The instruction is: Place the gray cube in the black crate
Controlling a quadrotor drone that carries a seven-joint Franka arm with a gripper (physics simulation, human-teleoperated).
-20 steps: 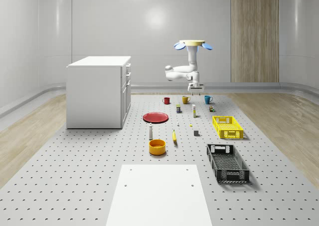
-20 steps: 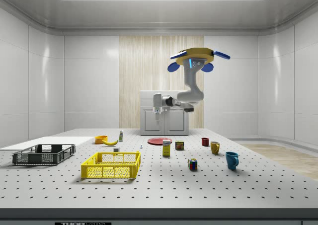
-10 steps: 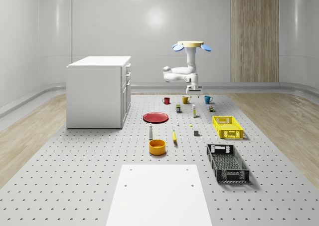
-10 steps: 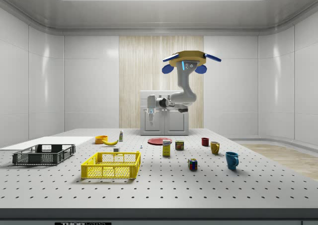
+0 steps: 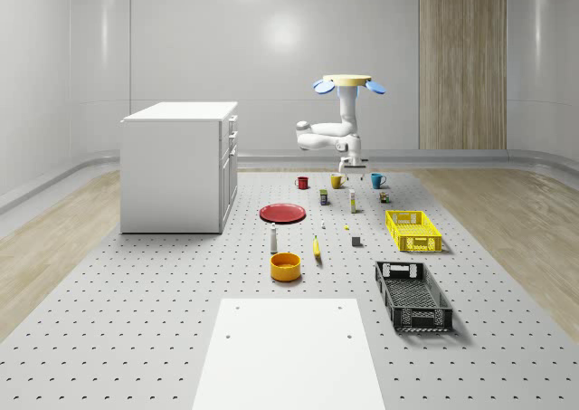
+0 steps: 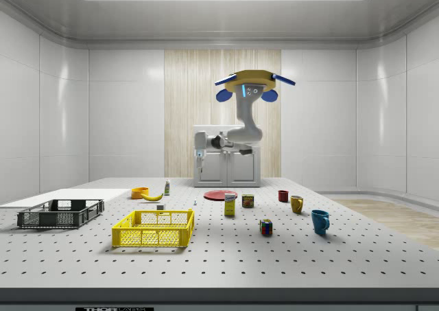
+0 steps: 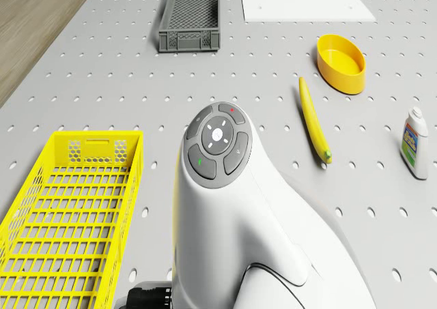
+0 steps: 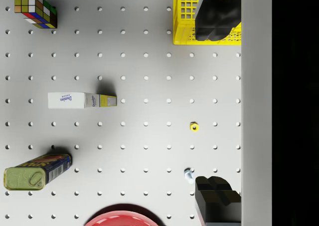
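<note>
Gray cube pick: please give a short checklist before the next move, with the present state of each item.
1. Gray cube free on the table, nothing on it: ok.
2. End effector open: ok, both fingers stand far apart.
3. End effector over the cube: not ok; it hangs above the sugar box and small yellow nut.
4. Drone hovering high above the table: ok.
5. Black crate holds nothing that blocks the cube: ok.

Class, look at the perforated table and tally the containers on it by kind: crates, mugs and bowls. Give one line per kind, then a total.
Crates: 2, the yellow crate and the black crate
Mugs: 3, the red mug, the yellow mug and the blue mug
Bowls: 1, the yellow bowl
Total: 6
</note>
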